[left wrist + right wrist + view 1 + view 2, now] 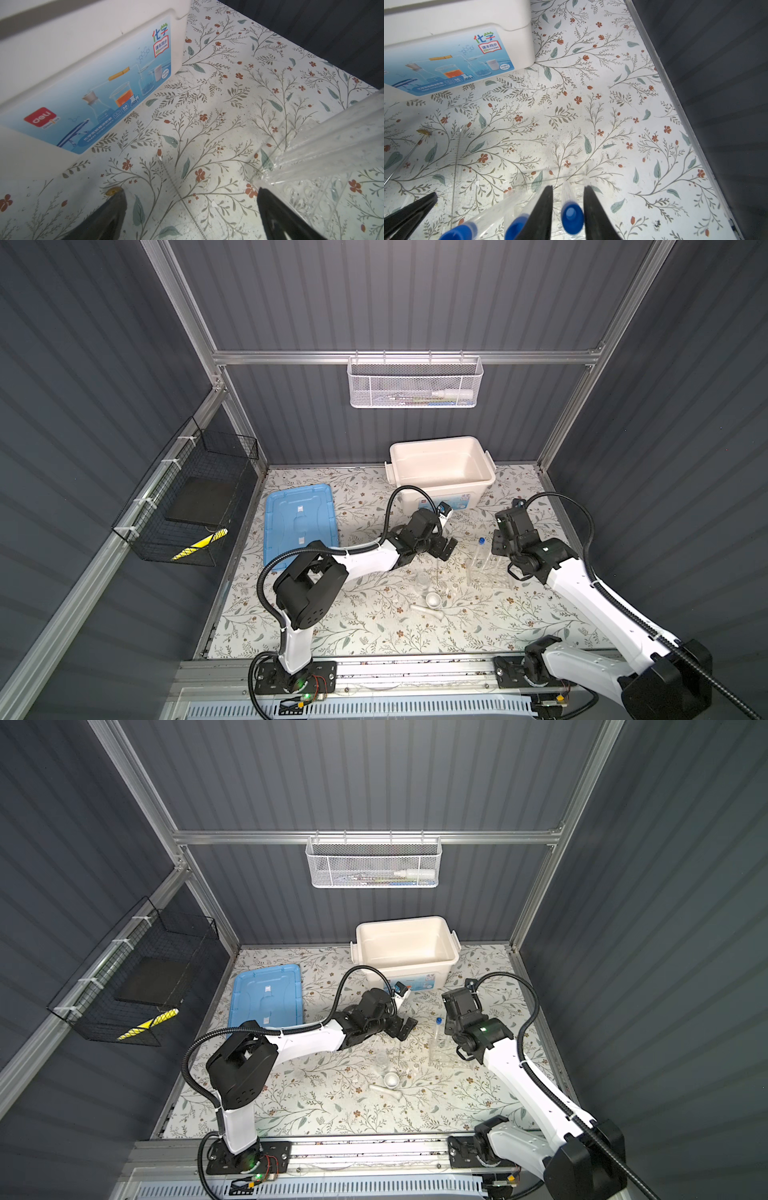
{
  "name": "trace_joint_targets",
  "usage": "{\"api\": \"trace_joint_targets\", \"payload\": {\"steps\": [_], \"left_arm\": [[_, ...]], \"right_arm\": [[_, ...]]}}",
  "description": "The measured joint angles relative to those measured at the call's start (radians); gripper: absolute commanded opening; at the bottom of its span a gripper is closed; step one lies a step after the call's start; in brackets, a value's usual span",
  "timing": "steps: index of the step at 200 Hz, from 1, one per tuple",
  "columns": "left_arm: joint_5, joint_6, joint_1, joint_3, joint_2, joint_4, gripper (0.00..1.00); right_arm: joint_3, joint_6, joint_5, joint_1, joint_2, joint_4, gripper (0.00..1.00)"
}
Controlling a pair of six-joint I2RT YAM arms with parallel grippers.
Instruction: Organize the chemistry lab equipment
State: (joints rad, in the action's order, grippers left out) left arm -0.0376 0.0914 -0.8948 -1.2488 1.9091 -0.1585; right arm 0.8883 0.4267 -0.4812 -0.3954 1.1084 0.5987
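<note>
My right gripper (568,188) straddles the blue cap of a test tube (572,218) that stands upright in the clear tube rack (488,572). Its fingers are slightly parted, with a thin gap on one side of the cap. Two more blue-capped tubes (517,226) stand beside it in the rack. My left gripper (190,191) hangs wide open just above the mat and holds nothing. A thin rod (187,205) lies on the mat below it, and the rack (324,187) is just beside one of its fingers. A small white bowl (433,600), a white pestle (428,611) and a clear beaker (422,581) sit nearer the front.
An open white tub (415,493) stands at the back of the floral mat, and its blue lid (299,522) lies flat at the left. A white mesh basket (415,383) hangs on the back wall. A black wire basket (195,506) hangs on the left wall.
</note>
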Motion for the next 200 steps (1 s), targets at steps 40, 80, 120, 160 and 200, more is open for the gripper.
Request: {"api": "trace_joint_targets", "payload": {"steps": [40, 80, 120, 160, 200], "left_arm": [[-0.002, 0.0, 0.0, 0.0, 0.0, 0.0, 1.0], [-0.018, 0.0, 0.0, 0.0, 0.0, 0.001, 1.0], [-0.044, 0.0, 0.0, 0.0, -0.001, 0.008, 1.0], [-0.087, 0.0, 0.0, 0.006, -0.042, 0.015, 1.0], [-0.158, 0.0, 0.001, 0.046, -0.126, 0.014, 1.0]], "right_arm": [[0.011, -0.001, 0.004, 0.0, 0.0, 0.004, 0.4], [0.058, -0.011, 0.019, 0.009, 0.001, 0.008, 0.48], [0.098, -0.026, 0.064, 0.045, 0.001, 0.007, 0.58], [0.148, -0.043, 0.183, 0.158, 0.032, -0.02, 0.6], [0.242, -0.079, 0.329, 0.285, 0.136, -0.038, 0.67]]}}
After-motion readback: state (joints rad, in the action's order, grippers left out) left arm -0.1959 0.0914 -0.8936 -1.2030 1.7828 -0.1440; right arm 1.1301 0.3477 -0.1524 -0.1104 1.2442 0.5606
